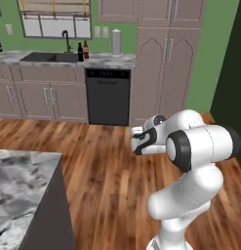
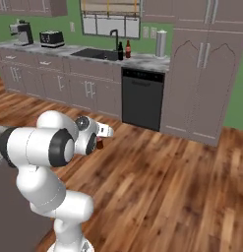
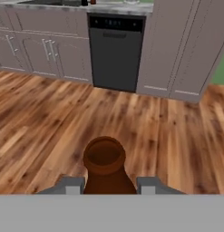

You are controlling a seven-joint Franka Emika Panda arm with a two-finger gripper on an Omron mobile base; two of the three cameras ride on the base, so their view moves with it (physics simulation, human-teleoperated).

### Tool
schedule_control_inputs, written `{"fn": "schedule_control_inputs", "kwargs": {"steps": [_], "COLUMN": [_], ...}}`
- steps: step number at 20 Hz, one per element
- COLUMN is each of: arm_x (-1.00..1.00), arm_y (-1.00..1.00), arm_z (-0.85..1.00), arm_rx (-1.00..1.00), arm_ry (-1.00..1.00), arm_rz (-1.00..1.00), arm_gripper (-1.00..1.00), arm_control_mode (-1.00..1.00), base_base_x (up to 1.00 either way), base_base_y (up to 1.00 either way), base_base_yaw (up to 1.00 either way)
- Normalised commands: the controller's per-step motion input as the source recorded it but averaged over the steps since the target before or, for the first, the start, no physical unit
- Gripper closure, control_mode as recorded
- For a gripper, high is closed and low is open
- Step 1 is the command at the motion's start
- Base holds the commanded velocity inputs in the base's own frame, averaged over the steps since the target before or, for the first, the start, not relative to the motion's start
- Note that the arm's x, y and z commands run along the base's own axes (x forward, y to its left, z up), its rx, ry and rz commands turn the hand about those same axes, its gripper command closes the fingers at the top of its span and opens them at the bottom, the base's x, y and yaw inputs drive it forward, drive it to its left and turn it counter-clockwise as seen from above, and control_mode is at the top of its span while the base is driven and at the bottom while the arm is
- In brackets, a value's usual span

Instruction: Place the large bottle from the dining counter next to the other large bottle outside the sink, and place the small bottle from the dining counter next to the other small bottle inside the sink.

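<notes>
Brown bottle (image 3: 104, 165) sits pinched in the claw (image 3: 106, 185), arm folded, hand pointing toward dishwasher (image 3: 115, 52).

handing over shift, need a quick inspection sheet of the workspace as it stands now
surface: grey marble counter along the far wall, with a dark sink; dining counter corner near the base
job's things: brown bottle held between the fingers; two bottles stand right of the sink
clutter: coffee machine, toaster, paper towel roll
grippers: gripper shut on the brown bottle, over the wood floor
cables: nothing seen
surroundings: black dishwasher, cabinets, window, green wall
</notes>
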Motion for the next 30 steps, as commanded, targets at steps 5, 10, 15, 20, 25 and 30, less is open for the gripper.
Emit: {"fn": "schedule_control_inputs", "kwargs": {"steps": [5,10,15,20,25,30], "arm_x": [0.00,0.00,0.00,0.00,0.00,0.00], "arm_y": [0.00,0.00,0.00,0.00,0.00,0.00], "arm_z": [0.00,0.00,0.00,0.00,0.00,0.00], "arm_rx": [0.00,0.00,0.00,0.00,0.00,0.00], "arm_ry": [0.00,0.00,0.00,0.00,0.00,0.00], "arm_rz": [0.00,0.00,0.00,0.00,0.00,0.00], "arm_gripper": [1.00,1.00,1.00,1.00,1.00,1.00], "arm_control_mode": [1.00,1.00,1.00,1.00,1.00,1.00], "base_base_x": [0.91,0.91,0.78,0.71,0.64,0.62], "base_base_y": [0.00,0.00,0.20,0.38,0.44,0.45], "base_base_yaw": [-0.11,-0.10,-0.07,-0.04,-0.03,-0.03]}}
